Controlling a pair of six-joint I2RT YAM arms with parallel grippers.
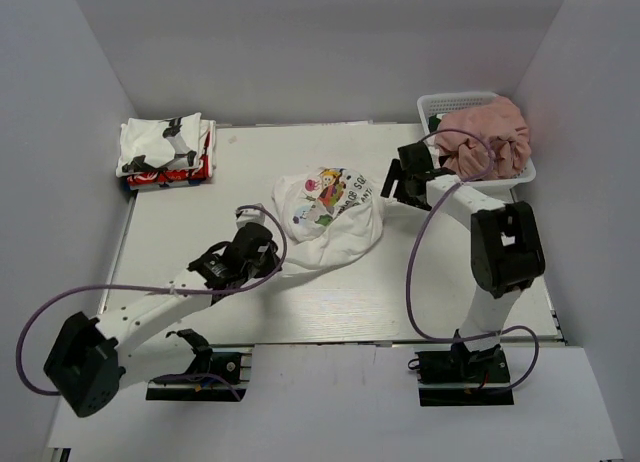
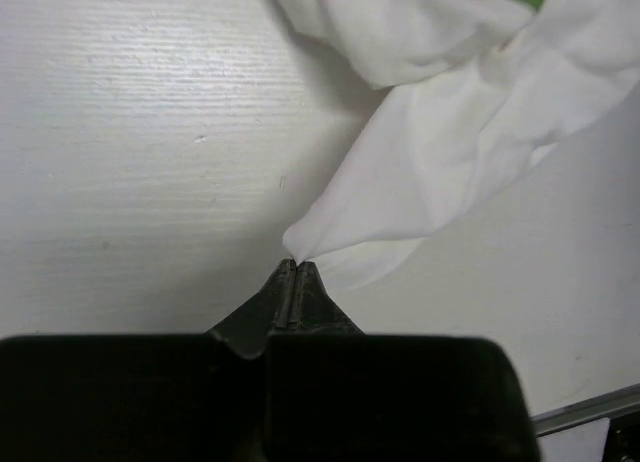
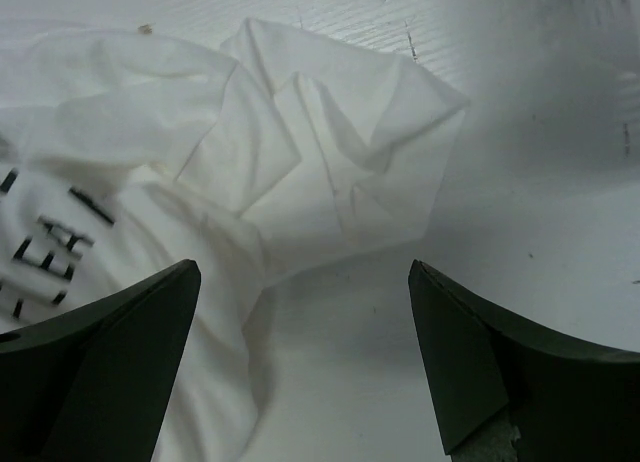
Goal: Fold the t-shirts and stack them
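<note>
A large white t-shirt with coloured print [image 1: 330, 217] lies crumpled at the table's middle. My left gripper [image 1: 262, 244] is shut on a corner of it [image 2: 300, 252], the cloth stretching up and right from the fingertips [image 2: 295, 272]. My right gripper [image 1: 395, 187] is open just right of the shirt, its fingers [image 3: 110, 332] either side of a sleeve fold [image 3: 330, 152] on the table. A folded white-with-black-patches shirt [image 1: 165, 142] lies on a folded red one [image 1: 160, 177] at the back left. A dusty pink shirt [image 1: 485, 132] fills the basket. The dark green shirt is barely visible under it.
A white plastic mesh basket [image 1: 445, 104] stands at the back right corner, beside the right arm. White walls enclose the table on three sides. Purple cables loop from both arms [image 1: 420, 262].
</note>
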